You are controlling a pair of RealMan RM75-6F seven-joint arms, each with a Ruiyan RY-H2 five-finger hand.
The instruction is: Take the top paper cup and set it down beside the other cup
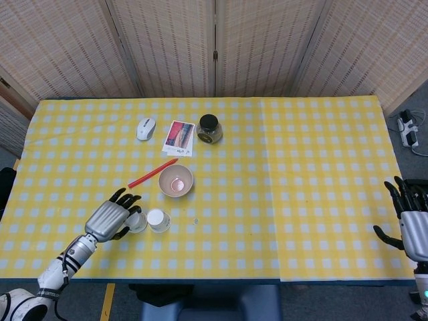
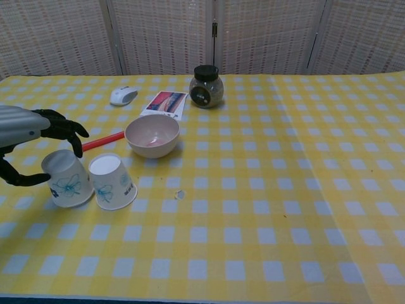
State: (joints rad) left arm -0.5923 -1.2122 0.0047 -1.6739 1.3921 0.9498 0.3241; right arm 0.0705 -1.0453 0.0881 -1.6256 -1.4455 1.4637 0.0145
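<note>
Two white paper cups with blue flower prints stand upside down side by side on the yellow checked table. My left hand still has its fingers and thumb around the left cup, which rests on the cloth and touches the right cup. In the head view the left hand covers part of the held cup, with the other cup just to its right. My right hand hangs off the table's right edge, fingers apart and empty.
A pink bowl and a red straw lie just behind the cups. Farther back are a white mouse, a printed card and a dark-lidded jar. A small crumb lies right of the cups.
</note>
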